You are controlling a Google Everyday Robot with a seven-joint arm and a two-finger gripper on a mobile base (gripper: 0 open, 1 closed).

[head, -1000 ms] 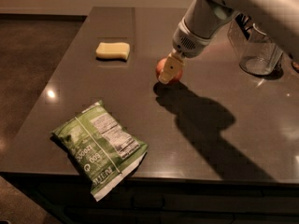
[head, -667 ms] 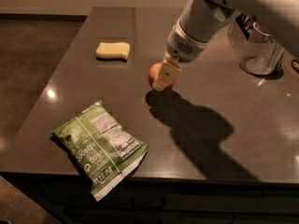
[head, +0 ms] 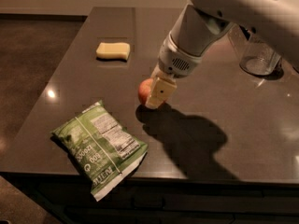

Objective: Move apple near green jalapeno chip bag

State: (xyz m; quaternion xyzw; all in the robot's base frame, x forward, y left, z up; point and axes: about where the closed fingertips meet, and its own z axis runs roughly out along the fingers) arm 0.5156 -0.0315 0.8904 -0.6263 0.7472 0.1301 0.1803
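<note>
The apple (head: pixel 145 91) is small, round and red-orange, in the middle of the dark table, partly hidden behind a finger. My gripper (head: pixel 155 94) reaches down from the upper right and is shut on the apple, holding it at or just above the table surface. The green jalapeno chip bag (head: pixel 100 146) lies flat and crinkled at the front left of the table, its white label panel facing up. The apple is a short way up and to the right of the bag, apart from it.
A pale yellow sponge (head: pixel 113 51) lies at the back left of the table. A clear glass container (head: pixel 258 57) stands at the back right. The bag's lower corner sticks out over the table's front edge (head: pixel 187 176). My arm's shadow falls right of the apple.
My gripper has carried the apple forward and to the left, from the table's middle back toward the chip bag. The bag and the sponge have not moved.
</note>
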